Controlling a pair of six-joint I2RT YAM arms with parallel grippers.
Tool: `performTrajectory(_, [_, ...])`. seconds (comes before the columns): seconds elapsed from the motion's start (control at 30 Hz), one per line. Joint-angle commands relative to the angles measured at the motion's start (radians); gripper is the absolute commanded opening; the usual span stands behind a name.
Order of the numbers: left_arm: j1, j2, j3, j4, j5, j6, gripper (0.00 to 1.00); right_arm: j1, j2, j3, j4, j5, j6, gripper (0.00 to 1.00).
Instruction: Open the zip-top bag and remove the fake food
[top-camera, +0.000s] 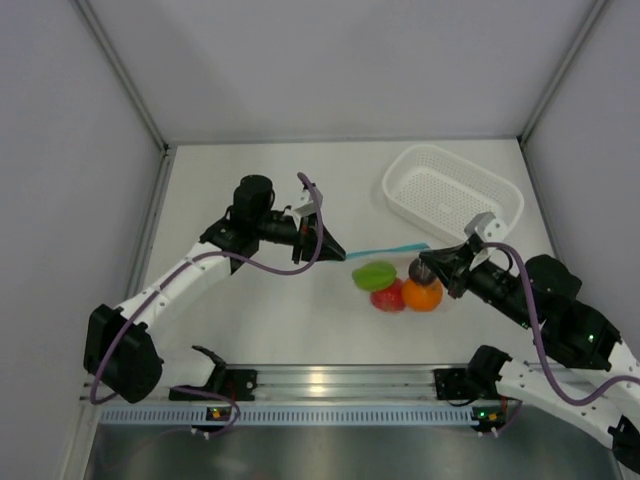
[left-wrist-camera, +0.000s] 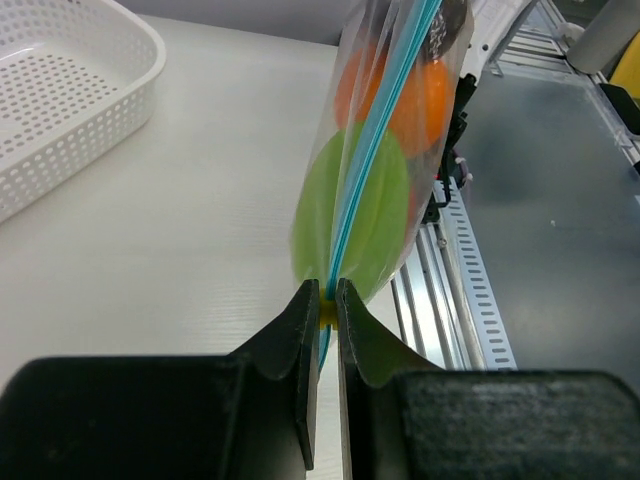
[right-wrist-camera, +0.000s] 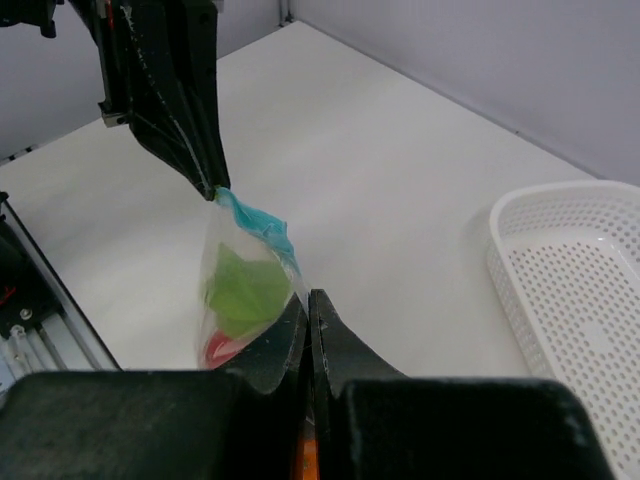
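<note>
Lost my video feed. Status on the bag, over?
Left gripper and right gripper shut on zip-top bag, opposite ends. Zip looks closed, fake food inside. White basket apart, nothing blocking.

Robotics lab test cell. My left arm (top-camera: 165, 285) and right arm (top-camera: 560, 320) are bolted to an aluminium rail (top-camera: 330, 383) along the bottom of the frame; plain grey panels (top-camera: 340, 60) wall in the white desk (top-camera: 250, 320) on three sides.

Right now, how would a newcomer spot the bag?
Start at the white basket far right. Near it, the left gripper and right gripper hold the bag. Only it is clear plastic with a blue zip strip, toy food inside.
</note>
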Motion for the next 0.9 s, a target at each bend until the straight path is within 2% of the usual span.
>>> performTrajectory(0.0, [0.039,-0.05,-0.032,-0.007,0.014,0.032,0.0,-0.008,-0.039,0.074,0.019,0.127,0.037,0.0])
performTrajectory(0.43, [0.042,-0.067,-0.032,-0.058,0.007,0.046,0.01,-0.007,-0.033,0.054,0.051,0.087,0.063,0.0])
performTrajectory(0.67, [0.042,-0.055,-0.001,-0.061,0.038,0.032,0.34,-0.008,-0.033,0.026,0.059,0.026,0.038,0.0])
performTrajectory(0.77, [0.036,-0.055,0.034,-0.063,0.034,0.029,0.38,-0.007,-0.031,0.02,0.059,-0.025,0.026,0.0])
performTrajectory(0.87, [0.004,-0.049,0.081,-0.063,-0.032,0.029,0.41,-0.008,-0.024,0.014,0.048,-0.085,-0.015,0.0])
